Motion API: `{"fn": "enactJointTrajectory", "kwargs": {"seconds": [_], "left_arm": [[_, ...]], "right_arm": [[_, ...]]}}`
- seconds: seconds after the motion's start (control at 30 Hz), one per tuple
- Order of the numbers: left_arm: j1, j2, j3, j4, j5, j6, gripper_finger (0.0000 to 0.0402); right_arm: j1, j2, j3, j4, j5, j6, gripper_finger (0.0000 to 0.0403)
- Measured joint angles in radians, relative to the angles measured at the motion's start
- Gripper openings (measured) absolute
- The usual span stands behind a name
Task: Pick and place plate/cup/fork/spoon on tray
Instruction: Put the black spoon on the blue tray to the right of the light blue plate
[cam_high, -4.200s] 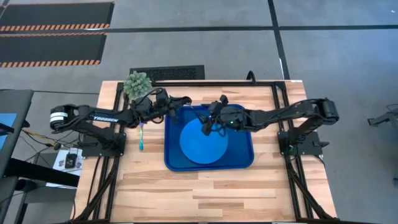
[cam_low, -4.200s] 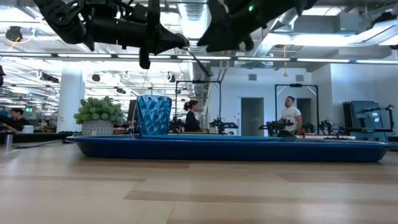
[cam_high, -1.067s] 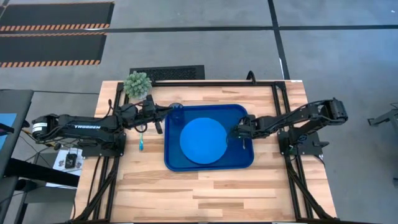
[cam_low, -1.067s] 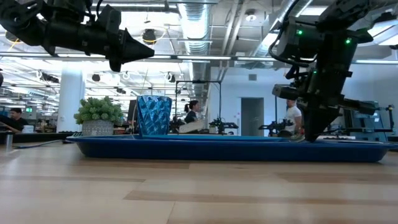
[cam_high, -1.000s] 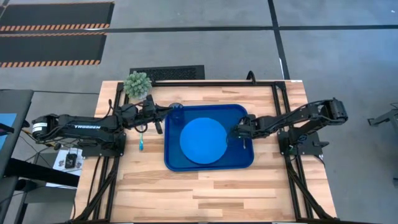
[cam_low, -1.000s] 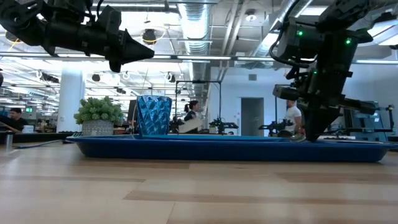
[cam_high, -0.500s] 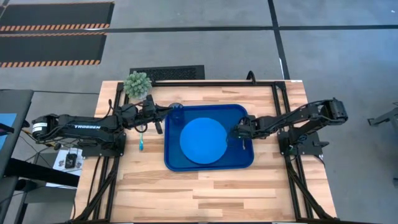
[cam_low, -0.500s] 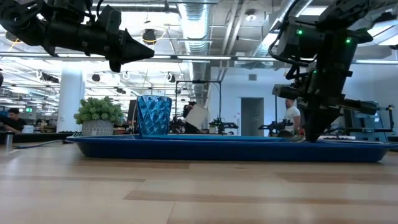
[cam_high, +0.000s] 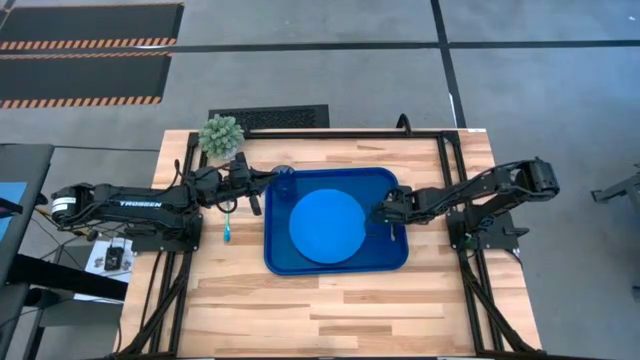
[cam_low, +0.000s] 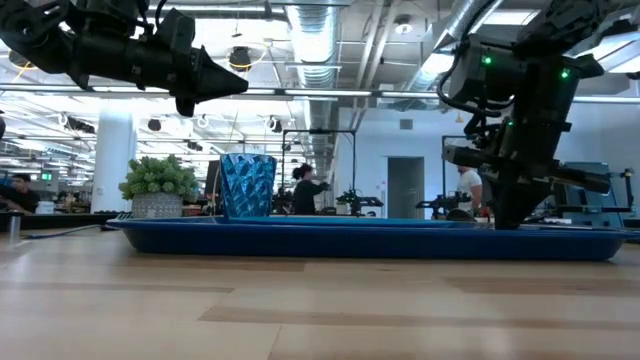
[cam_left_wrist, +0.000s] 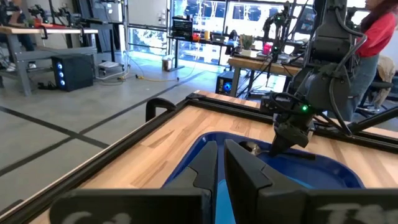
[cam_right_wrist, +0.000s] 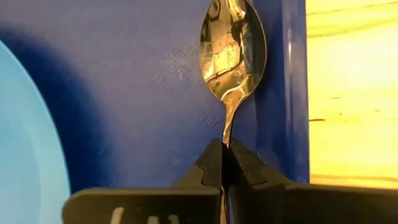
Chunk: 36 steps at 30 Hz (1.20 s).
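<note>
While the right claw (cam_right_wrist: 224, 163) pinches the spoon (cam_right_wrist: 232, 56) handle low against the tray (cam_high: 385, 262) floor beside the plate (cam_high: 327, 226), it should spread gently and lift straight; left claw (cam_left_wrist: 219, 163), nearly pressed together, waits by the cup (cam_low: 247, 185).

One tray (cam_high: 335, 262) lay on the worktop (cam_high: 330, 300). On that tray there was one plate (cam_high: 327, 227), one cup (cam_high: 285, 178) and one spoon (cam_right_wrist: 232, 53). Beside the tray, on the bare wood, lay one fork (cam_high: 226, 228), and one potted plant (cam_high: 220, 133) stood off the tray's far corner.
</note>
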Motion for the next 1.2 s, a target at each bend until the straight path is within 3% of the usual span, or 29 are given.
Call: {"fn": "enactJointTrajectory", "kwargs": {"seconds": [0.53,1.2], "left_arm": [[0.0,0.0,0.0,-0.002,0.0,-0.007,0.0015],[0.0,0.0,0.0,-0.003,0.0,-0.007,0.0015]], "right_arm": [[0.0,0.0,-0.005,-0.002,-0.01,0.001,0.0058],[0.0,0.0,0.022,-0.06,-0.006,-0.1,0.0061]]}}
